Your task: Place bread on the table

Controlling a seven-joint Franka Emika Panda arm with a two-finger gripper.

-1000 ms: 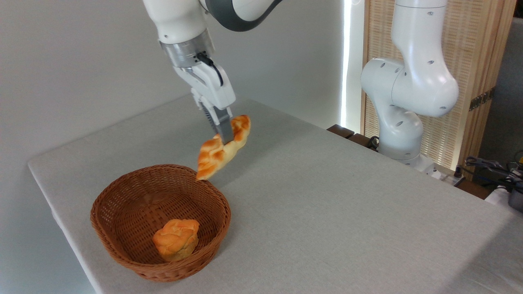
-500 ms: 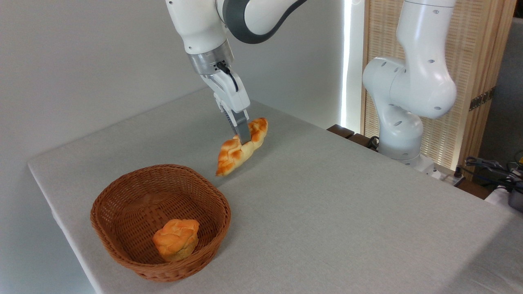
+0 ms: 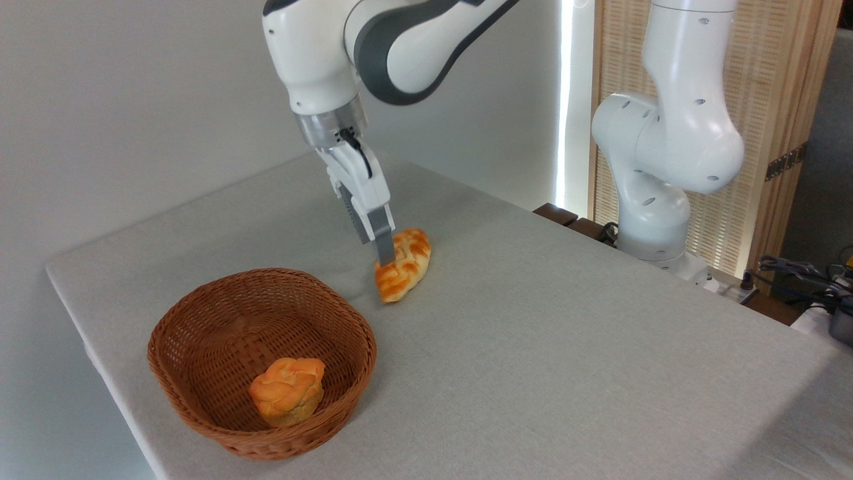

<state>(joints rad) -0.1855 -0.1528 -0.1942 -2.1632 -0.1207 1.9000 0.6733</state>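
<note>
The bench [image 3: 533, 347], under grey-beige cloth, fills most of the view. The arm [image 3: 400, 40] reaches down over its middle from above. A wicker basket [image 3: 200, 373] stands near the front left corner with a round orange bun [image 3: 288, 390] inside it. Just beyond the basket, and clear of its rim, the bread [image 3: 405, 265] lies low against the cloth, its near tip seemingly touching. The claw [image 3: 384, 253] comes down onto the loaf's left side; one dark finger [image 3: 382, 240] shows in front of the crust, the other stands apart from it, as the claw is opening to release the bread.

The step in hand is the set-down: the loaf is out of the basket and at the cloth, though I cannot tell whether its whole length rests there. The next move likely calls for parting the fingers the rest of the way so the loaf settles, then lifting straight up without dragging or rolling it.
</note>
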